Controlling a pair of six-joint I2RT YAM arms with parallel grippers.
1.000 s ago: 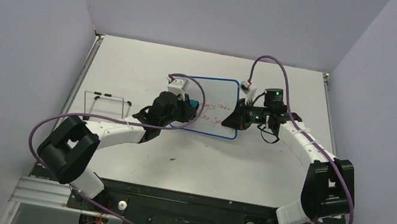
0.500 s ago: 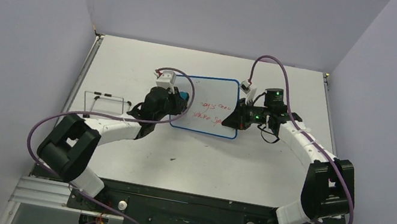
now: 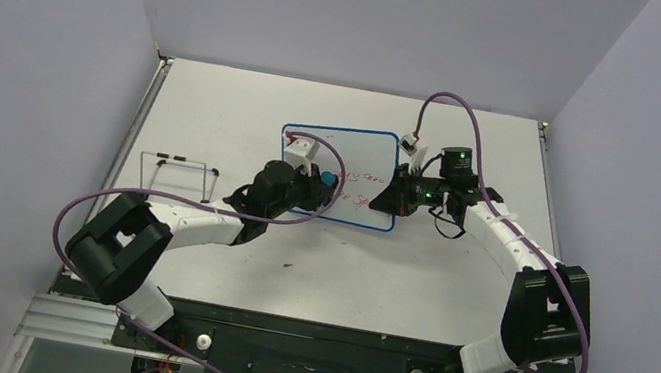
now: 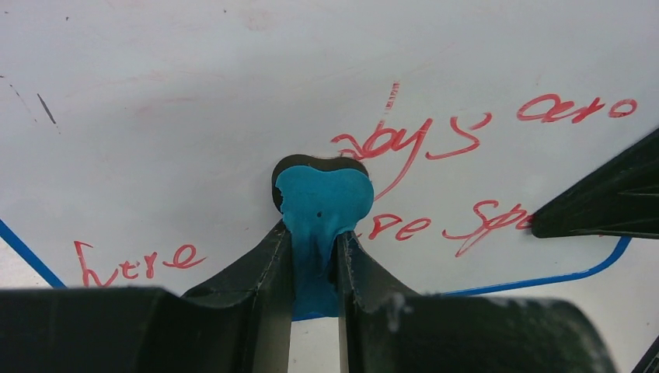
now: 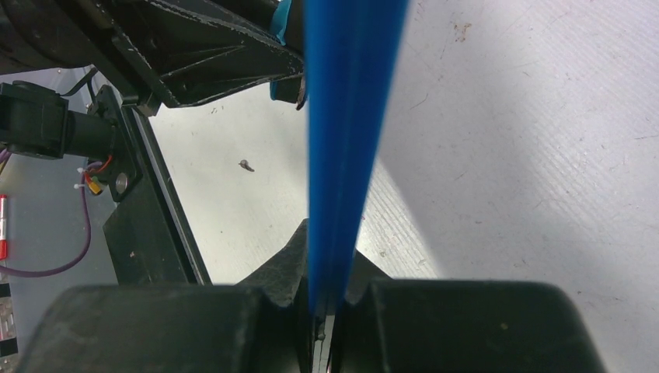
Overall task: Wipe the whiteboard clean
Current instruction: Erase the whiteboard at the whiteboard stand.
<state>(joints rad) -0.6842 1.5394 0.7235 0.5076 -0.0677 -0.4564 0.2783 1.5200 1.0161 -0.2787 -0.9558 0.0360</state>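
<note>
Bench [image 3: 218,107]: has the whiteboard over its middle, toward the far side.
Whiteboard [image 3: 358,151]: is held up off the table with its blue rim showing, in the same place as half a second ago.
Left gripper [image 4: 315,241]: clenched on the eraser; it has swung from the board's left edge back over the board's middle.
Right gripper [image 5: 326,303]: pinches the board's blue rim at the right edge, unmoved.
Eraser [image 4: 322,202]: blue with a black underside, pressed on the board just left of the red lines.
Writing [image 4: 420,140]: red words remain right of and below the eraser.
</note>
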